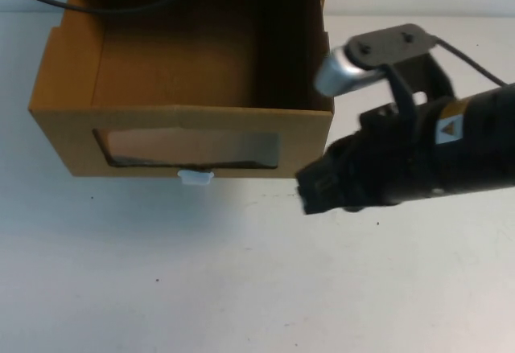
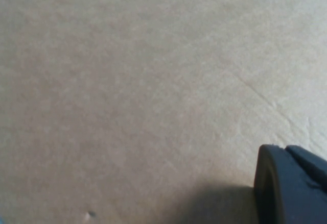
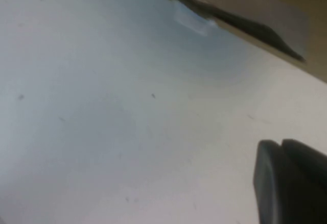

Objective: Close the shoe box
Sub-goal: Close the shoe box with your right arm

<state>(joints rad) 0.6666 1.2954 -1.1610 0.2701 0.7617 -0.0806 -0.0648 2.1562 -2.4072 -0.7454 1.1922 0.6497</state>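
Right now I am looking at the shoe box (image 1: 181, 140) sitting at the far left of the white table (image 1: 201, 272), its top open and showing a bare inside. Its front panel is facing me, with the window (image 1: 189, 148) above the small white tab (image 1: 195, 178). The left gripper (image 2: 291, 185) is pressing close to a plain cardboard surface, and I cannot tell how it is set. The right gripper (image 1: 318, 192) is hovering over the table just beside the box's front right corner; its state is also unclear to me.
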